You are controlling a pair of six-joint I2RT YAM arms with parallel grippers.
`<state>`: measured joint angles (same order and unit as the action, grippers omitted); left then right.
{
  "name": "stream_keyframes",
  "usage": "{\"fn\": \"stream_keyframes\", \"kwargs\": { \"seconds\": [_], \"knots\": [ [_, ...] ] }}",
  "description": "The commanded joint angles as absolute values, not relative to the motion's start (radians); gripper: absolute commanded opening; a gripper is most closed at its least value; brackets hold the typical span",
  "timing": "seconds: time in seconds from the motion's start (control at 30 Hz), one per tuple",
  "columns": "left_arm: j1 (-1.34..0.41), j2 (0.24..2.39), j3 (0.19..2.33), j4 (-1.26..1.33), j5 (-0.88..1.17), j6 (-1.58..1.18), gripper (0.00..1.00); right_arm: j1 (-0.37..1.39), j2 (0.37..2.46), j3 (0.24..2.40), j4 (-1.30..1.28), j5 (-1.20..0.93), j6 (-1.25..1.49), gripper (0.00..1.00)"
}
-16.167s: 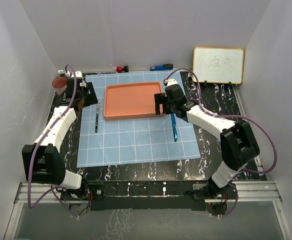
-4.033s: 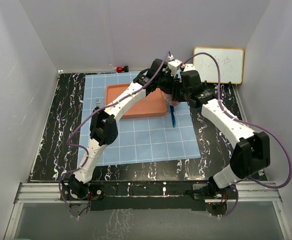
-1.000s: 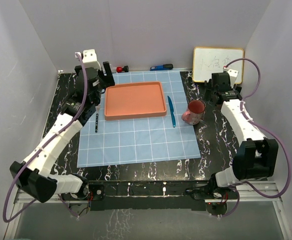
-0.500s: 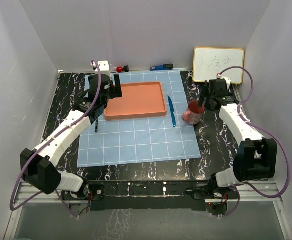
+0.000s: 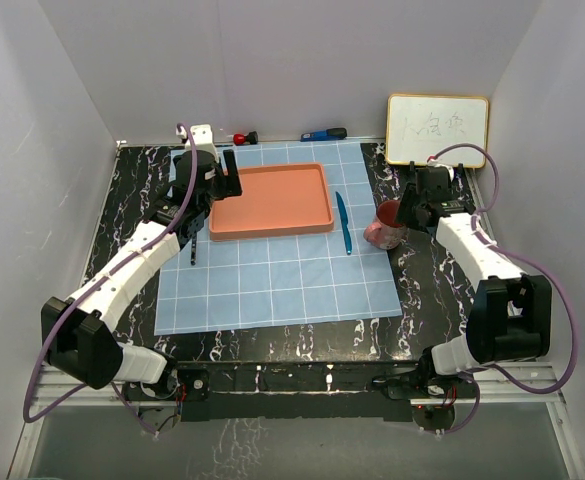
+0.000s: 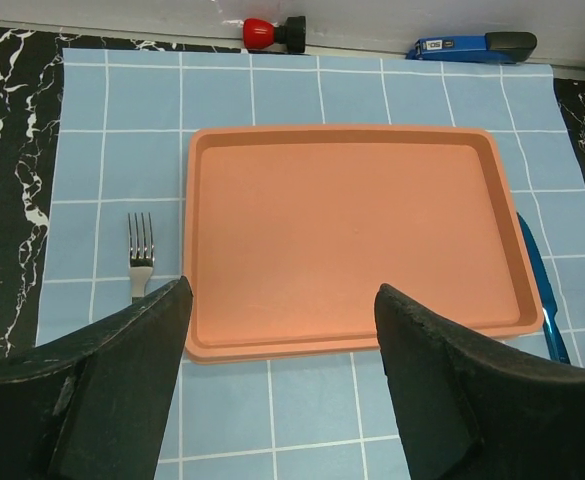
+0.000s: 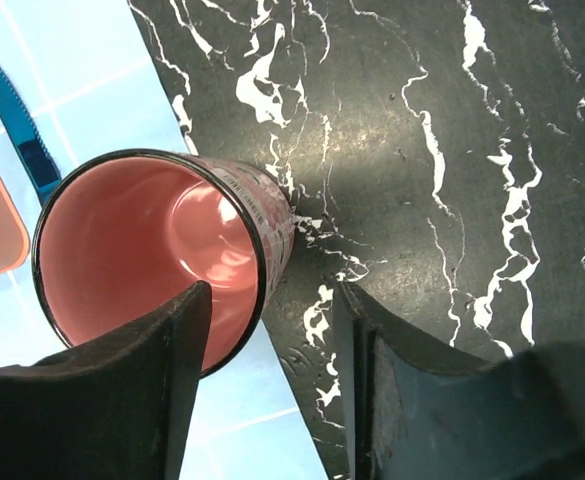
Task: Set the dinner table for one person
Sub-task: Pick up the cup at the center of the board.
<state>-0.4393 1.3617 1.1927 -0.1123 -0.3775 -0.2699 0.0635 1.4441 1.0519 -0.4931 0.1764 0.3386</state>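
Note:
The black marble dinner table (image 5: 127,230) carries a light-blue gridded cloth (image 5: 272,285). On the cloth lie an orange tray (image 5: 270,200), a fork (image 5: 192,243) to its left and a blue knife (image 5: 344,222) to its right. A pink cup (image 5: 384,228) stands upright at the cloth's right edge. My left gripper (image 5: 224,185) is open and empty above the tray's (image 6: 352,230) left near side, with the fork (image 6: 140,255) beside it. My right gripper (image 7: 272,330) is open at the cup (image 7: 152,250), one finger over its inside and one outside its wall.
A whiteboard (image 5: 438,130) leans at the back right. A red-capped object (image 5: 244,137) and a blue tool (image 5: 324,134) lie along the back wall, also in the left wrist view (image 6: 272,32). White walls enclose the table on three sides.
The cup, carried earlier from the left side, stands at the right. In the last second my right gripper came across to the cup and my left gripper moved over the tray's left side.

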Motion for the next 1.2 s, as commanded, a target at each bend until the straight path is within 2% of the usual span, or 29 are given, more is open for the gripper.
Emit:
{"fn": "stream_keyframes", "kwargs": {
  "seconds": [0.0, 0.07, 0.13, 0.17, 0.63, 0.8, 1.17],
  "knots": [
    [-0.43, 1.337, 1.187, -0.103, -0.343, -0.279, 0.73, 0.063, 1.411, 1.049, -0.431, 0.138, 0.346, 0.41],
    [-0.429, 1.343, 1.187, -0.106, -0.342, -0.278, 0.73, 0.063, 1.414, 1.05, -0.425, 0.127, 0.341, 0.26],
    [-0.428, 1.348, 1.186, -0.106, -0.342, -0.275, 0.73, 0.064, 1.417, 1.052, -0.419, 0.121, 0.335, 0.04],
    [-0.427, 1.35, 1.186, -0.106, -0.342, -0.275, 0.73, 0.063, 1.419, 1.053, -0.415, 0.121, 0.335, 0.0],
    [-0.401, 1.337, 1.155, -0.104, -0.335, -0.267, 0.73, 0.064, 1.424, 1.098, -0.356, 0.086, 0.314, 0.0],
    [-0.391, 1.34, 1.158, -0.113, -0.318, -0.263, 0.73, 0.064, 1.457, 1.204, -0.356, 0.059, 0.295, 0.0],
    [-0.355, 1.311, 1.141, -0.123, -0.313, -0.255, 0.74, 0.063, 1.651, 1.45, -0.319, -0.146, 0.256, 0.0]
  ]
}}
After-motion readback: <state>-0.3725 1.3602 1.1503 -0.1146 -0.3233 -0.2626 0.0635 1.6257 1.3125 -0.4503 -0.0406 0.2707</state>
